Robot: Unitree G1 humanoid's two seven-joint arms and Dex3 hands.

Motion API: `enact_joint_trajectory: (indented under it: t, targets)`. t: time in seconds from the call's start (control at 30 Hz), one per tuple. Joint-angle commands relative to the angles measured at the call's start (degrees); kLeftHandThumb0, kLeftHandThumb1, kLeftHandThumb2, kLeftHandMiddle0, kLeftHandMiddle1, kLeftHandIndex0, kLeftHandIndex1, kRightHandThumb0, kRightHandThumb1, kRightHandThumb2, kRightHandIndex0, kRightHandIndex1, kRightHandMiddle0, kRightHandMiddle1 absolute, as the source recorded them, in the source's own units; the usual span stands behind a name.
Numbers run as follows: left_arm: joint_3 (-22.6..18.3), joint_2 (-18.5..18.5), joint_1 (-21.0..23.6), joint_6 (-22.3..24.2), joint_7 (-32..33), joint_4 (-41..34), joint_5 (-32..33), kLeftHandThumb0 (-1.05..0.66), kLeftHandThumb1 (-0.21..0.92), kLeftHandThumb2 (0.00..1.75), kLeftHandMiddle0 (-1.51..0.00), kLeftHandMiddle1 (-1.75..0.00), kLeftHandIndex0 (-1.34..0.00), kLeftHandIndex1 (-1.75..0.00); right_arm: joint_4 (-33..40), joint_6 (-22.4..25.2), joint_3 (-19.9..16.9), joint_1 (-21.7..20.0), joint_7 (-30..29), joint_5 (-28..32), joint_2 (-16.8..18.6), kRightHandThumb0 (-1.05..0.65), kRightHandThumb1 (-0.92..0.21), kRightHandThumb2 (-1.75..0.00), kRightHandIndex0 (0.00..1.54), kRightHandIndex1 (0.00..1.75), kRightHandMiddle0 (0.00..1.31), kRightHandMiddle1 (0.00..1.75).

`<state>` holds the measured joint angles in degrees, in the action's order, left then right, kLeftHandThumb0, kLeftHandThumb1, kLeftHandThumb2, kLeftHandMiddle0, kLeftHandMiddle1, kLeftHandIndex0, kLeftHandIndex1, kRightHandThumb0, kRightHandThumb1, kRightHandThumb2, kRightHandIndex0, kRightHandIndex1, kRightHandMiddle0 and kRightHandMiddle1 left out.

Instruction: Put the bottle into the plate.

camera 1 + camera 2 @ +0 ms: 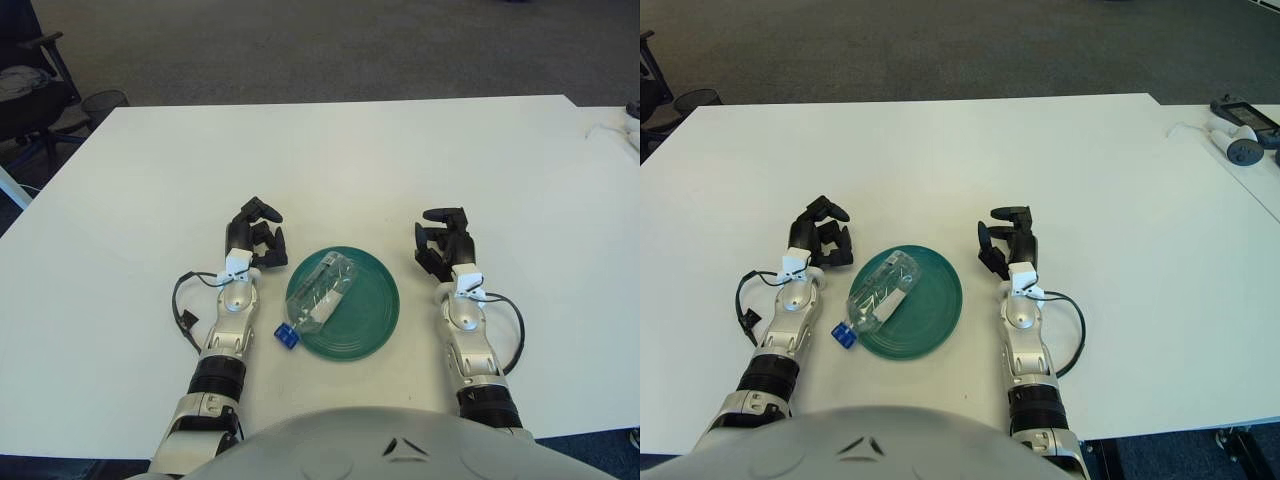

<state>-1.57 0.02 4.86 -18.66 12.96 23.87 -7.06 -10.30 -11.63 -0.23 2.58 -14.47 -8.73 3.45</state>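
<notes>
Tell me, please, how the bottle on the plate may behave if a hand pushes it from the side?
The bottle lies on its side across the green plate, so it would probably roll. It looks clear and empty, so likely light and easy to dent. Its blue cap hangs over the rim, so a push could tip it out. The left hand and right hand flank the plate, holding nothing.

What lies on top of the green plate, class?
A clear bottle lies on its side on the green plate, its blue cap overhanging the rim. The plate beneath shows through it. Neither hand touches it.
</notes>
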Motion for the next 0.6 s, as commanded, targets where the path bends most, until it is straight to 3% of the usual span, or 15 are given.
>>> enact_joint_trajectory:
  t: [0.0, 0.27, 0.47, 0.53, 0.57]
  targets:
    - [0.2, 0.3, -1.4, 1.7, -0.6, 1.9, -0.3, -0.58, 0.07, 1.62, -1.32, -1.75, -0.81, -1.75, -1.2, 2.3, 0.0, 0.4, 0.1, -0.4, 0.0, -0.44, -0.63, -0.88, 0.24, 1.29, 0.0, 1.18]
    - [0.4, 0.5, -1.3, 1.1, -1.0, 2.3, -0.3, -0.58, 0.08, 1.61, -1.32, -1.75, -0.81, -1.75, -0.6, 2.8, 0.2, 0.9, 0.1, -0.1, 0.0, -0.45, -0.62, -0.91, 0.28, 1.27, 0.0, 1.17]
    - [0.5, 0.4, -0.9, 0.2, -0.3, 3.0, -0.8, -0.58, 0.08, 1.61, -1.32, -1.75, -0.81, -1.75, -1.1, 2.4, 0.0, 0.9, 0.4, 0.6, 0.1, -0.38, -0.57, -1.0, 0.32, 1.38, 0.0, 1.25]
    - [0.5, 0.4, -0.8, -0.3, 0.0, 3.3, -1.0, -0.58, 0.08, 1.61, -1.32, -1.75, -0.81, -1.75, -1.2, 2.3, 0.0, 0.9, 0.6, 0.9, 0.2, 0.05, -0.7, -0.77, 0.33, 1.54, 0.0, 1.29]
    - [0.5, 0.4, -0.7, -0.3, 0.1, 3.5, -1.1, -0.58, 0.08, 1.61, -1.32, -1.75, -0.81, -1.75, -1.2, 2.4, 0.1, 1.0, 0.8, 1.1, 0.2, 0.11, -0.72, -0.74, 0.34, 1.56, 0.0, 1.29]
